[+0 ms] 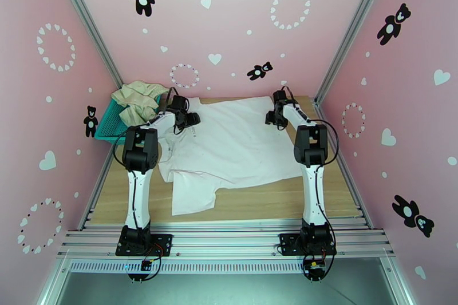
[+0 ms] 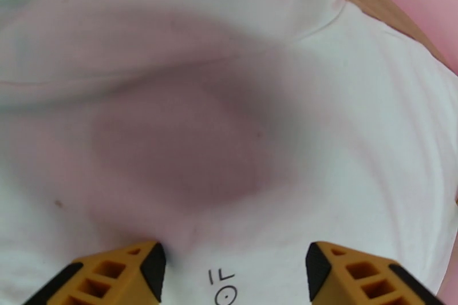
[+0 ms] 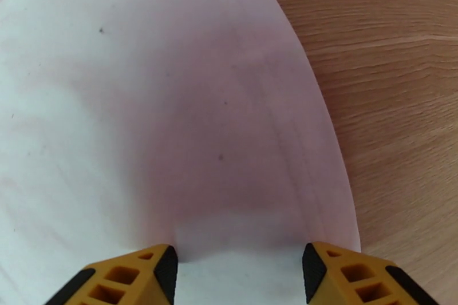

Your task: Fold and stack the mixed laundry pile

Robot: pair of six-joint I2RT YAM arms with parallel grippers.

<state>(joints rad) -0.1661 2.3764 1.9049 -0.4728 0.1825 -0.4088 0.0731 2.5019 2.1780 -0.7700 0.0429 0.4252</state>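
Observation:
The white T-shirt (image 1: 229,146) lies spread on the wooden table, with one sleeve reaching toward the near edge. My left gripper (image 1: 189,120) is low over its far left part. In the left wrist view that gripper (image 2: 235,272) is open, and the shirt (image 2: 229,71) and its tiny dark mark (image 2: 220,286) lie between the orange fingertips (image 2: 143,269). My right gripper (image 1: 276,117) is down at the shirt's far right edge. In the right wrist view it (image 3: 240,269) is open, its fingertips (image 3: 320,269) over the shirt's white cloth. The cream-beige garment (image 1: 137,100) sits heaped in the basket.
A teal mesh basket (image 1: 110,126) stands at the table's far left corner, against the pink wall. Bare wood (image 3: 389,71) runs beside the shirt's right edge and along the near side (image 1: 275,200) of the table. Pink walls enclose three sides.

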